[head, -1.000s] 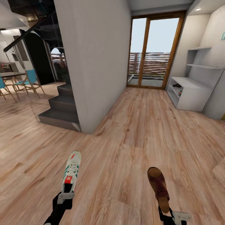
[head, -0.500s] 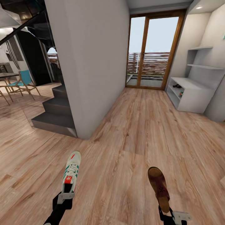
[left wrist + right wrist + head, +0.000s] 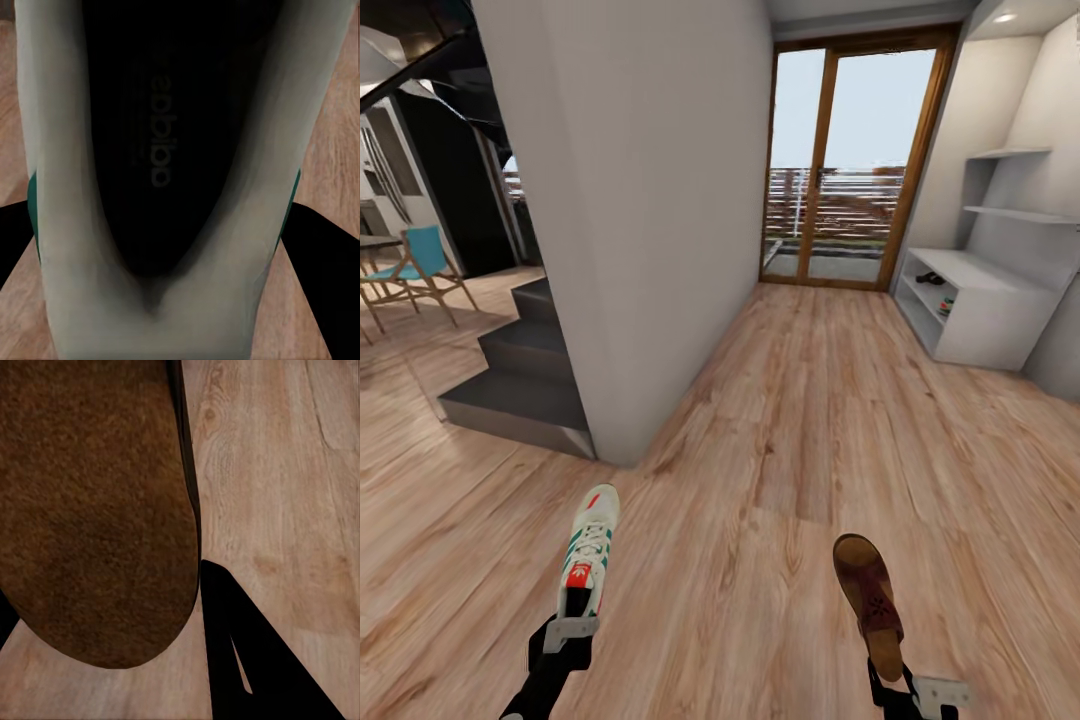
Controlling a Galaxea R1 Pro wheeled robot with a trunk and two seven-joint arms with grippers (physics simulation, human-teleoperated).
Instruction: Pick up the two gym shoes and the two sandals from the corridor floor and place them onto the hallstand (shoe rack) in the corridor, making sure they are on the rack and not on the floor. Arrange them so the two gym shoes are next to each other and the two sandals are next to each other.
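My left gripper point(image 3: 568, 632) is shut on the heel of a white gym shoe point(image 3: 588, 548) with green stripes, held above the corridor floor point(image 3: 790, 420). The left wrist view looks into that gym shoe's dark inside point(image 3: 161, 142), with a black finger point(image 3: 319, 255) at its side. My right gripper point(image 3: 905, 688) is shut on a brown sandal point(image 3: 870, 600), toe pointing ahead. In the right wrist view the sandal's brown heel point(image 3: 90, 502) sits beside a black finger point(image 3: 240, 645). The pale-grey hallstand point(image 3: 980, 300) stands far ahead at the right, with a dark sandal point(image 3: 929, 277) and another gym shoe point(image 3: 946, 306) in its shelf slots.
A grey wall block point(image 3: 640, 200) juts out ahead on the left, with dark stairs point(image 3: 520, 370) beside it. A glass door with a wooden frame point(image 3: 840, 170) closes the corridor's far end. A blue chair stands far left.
The whole view has shifted: the wall and stairs have slid left and the hallstand sits a little nearer. Both grippers hold their shoes in the same pose.
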